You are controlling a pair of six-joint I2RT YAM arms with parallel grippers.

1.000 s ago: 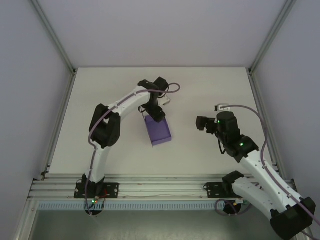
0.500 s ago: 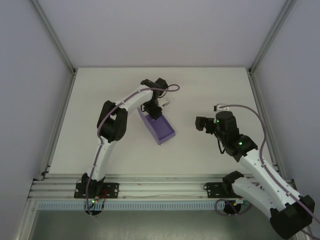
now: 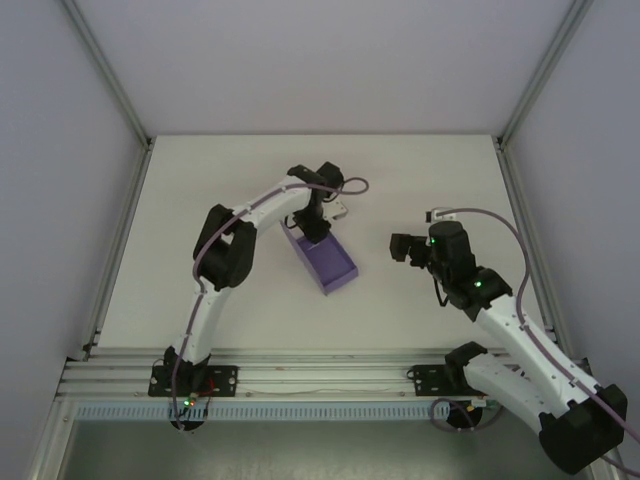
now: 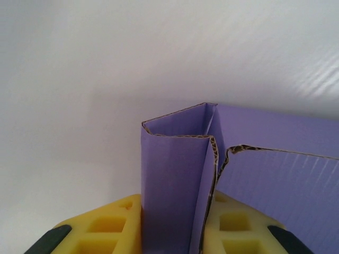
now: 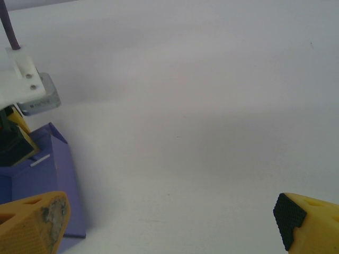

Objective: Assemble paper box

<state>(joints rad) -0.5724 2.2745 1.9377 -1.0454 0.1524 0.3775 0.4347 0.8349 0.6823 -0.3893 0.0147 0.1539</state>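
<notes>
The paper box [image 3: 335,262] is a small shallow purple tray lying slantwise near the middle of the table. My left gripper [image 3: 312,232] stands over its far end. In the left wrist view the yellow fingers [image 4: 114,225] press a folded, doubled end wall of the paper box [image 4: 175,174] from both sides, so my left gripper [image 4: 174,228] is shut on it. My right gripper [image 3: 398,246] hovers to the right of the box, apart from it. Its jaws stand wide open over bare table [image 5: 169,227], with the box's purple corner [image 5: 50,174] at the left edge.
The white table [image 3: 200,200] is bounded by grey walls and aluminium frame posts at the left, back and right. A metal rail [image 3: 320,375] with both arm bases runs along the near edge.
My left gripper has closed on the box's far end wall. The box has swung and shifted slightly to the right with it. The right arm has stayed put.
</notes>
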